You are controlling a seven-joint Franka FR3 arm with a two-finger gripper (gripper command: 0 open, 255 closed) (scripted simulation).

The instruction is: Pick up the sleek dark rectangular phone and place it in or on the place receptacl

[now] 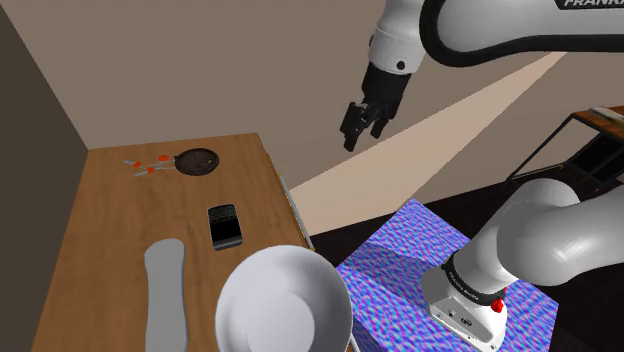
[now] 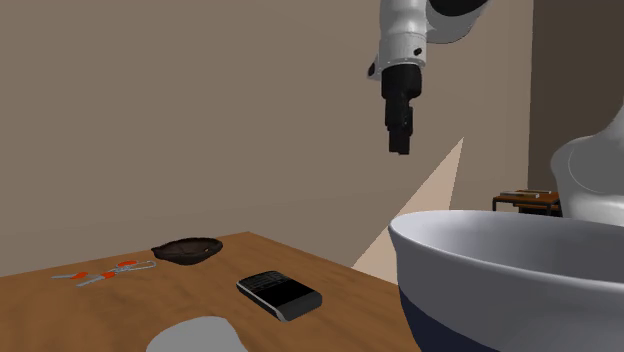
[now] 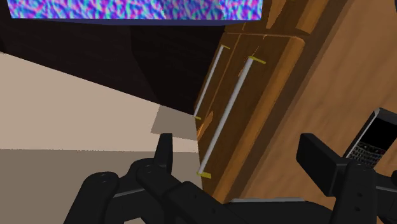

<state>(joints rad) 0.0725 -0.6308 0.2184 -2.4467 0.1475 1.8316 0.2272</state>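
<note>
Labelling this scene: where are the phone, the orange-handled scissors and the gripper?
phone [image 1: 225,227], shoulder view, its face.
orange-handled scissors [image 1: 150,170], shoulder view, an orange handle.
gripper [image 1: 363,140], shoulder view, between its fingertips.

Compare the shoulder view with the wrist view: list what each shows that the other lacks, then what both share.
Shoulder view adds: a large white bowl, a flat grey elongated piece, a dark round dish and orange-handled scissors. Wrist view adds: the wooden cabinet's front face. Both share: the black rectangular phone on the wooden top, the open all-black gripper, the blue-purple patterned stand.
</note>
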